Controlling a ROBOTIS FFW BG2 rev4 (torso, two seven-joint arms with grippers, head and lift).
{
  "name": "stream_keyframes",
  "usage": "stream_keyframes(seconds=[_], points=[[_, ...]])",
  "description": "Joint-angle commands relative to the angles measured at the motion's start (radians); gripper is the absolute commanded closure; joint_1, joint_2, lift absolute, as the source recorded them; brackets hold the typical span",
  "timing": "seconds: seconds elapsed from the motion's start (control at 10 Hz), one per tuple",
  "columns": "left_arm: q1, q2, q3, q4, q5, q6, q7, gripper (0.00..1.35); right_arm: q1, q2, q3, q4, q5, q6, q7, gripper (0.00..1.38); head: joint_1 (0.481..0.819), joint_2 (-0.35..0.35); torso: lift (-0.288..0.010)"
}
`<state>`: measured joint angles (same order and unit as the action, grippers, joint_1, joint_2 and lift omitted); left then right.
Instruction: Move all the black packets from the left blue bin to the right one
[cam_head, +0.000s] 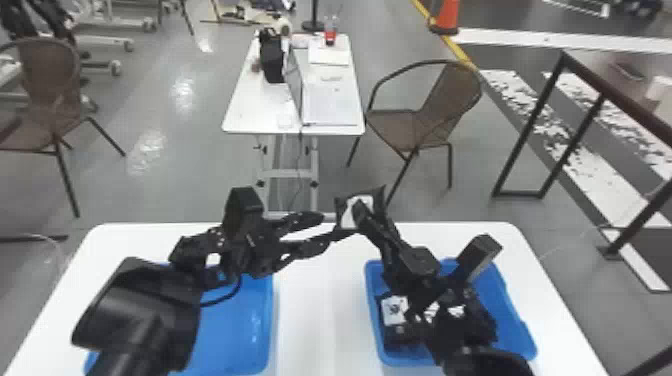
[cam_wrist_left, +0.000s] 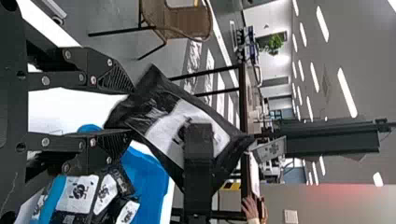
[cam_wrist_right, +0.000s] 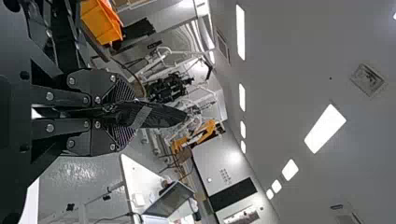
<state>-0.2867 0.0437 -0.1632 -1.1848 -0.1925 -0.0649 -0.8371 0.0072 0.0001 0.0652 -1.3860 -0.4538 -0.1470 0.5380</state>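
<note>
Right black two-fingered gripper (cam_head: 361, 212) clamped on black white-labelled plastic packet (cam_head: 349, 219). Left black two-fingered gripper (cam_head: 327, 230) spread open, tips near packet. More black packets (cam_head: 394, 310) lie in right blue bin (cam_head: 502, 305).

On the table (cam_head: 315, 310), the right bin (cam_head: 495, 285) holds packets (cam_head: 394, 310).

- From here, the left arm (cam_head: 150, 310) looks black, thick and smoothly rounded, with a soft sheen
- Thin dark cable (cam_head: 222, 300) looping by its wrist
- Boxy black housings (cam_head: 243, 207) on both wrists
- Left gripper (cam_head: 332, 225) and right gripper (cam_head: 360, 212) black too, with jointed links
- Round silvery screws (cam_wrist_left: 45, 80) dotting those links
- Finely ridged fingertips (cam_wrist_right: 122, 91)
</note>
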Motion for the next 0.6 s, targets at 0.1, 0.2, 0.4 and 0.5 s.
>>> stream_keyframes(seconds=[0.1, 0.2, 0.4, 0.5], points=[[0.113, -0.012, 0.171, -0.134, 0.010, 0.059, 0.009, 0.07, -0.001, 0.001, -0.114, 0.022, 0.014, 0.018, -0.001, 1.26, 0.695, -0.086, 0.000], [0.152, -0.021, 0.244, -0.148, 0.068, 0.070, 0.023, 0.00, 0.010, -0.006, -0.157, 0.056, 0.003, 0.017, -0.003, 1.26, 0.695, -0.084, 0.000], [0.239, -0.016, 0.343, -0.217, 0.193, 0.076, 0.062, 0.00, 0.023, -0.029, -0.237, 0.142, -0.005, 0.038, -0.003, 1.26, 0.695, -0.071, 0.000], [0.284, -0.012, 0.373, -0.268, 0.249, 0.077, 0.092, 0.00, 0.023, -0.045, -0.252, 0.196, -0.013, 0.044, -0.003, 1.26, 0.695, -0.067, 0.000]])
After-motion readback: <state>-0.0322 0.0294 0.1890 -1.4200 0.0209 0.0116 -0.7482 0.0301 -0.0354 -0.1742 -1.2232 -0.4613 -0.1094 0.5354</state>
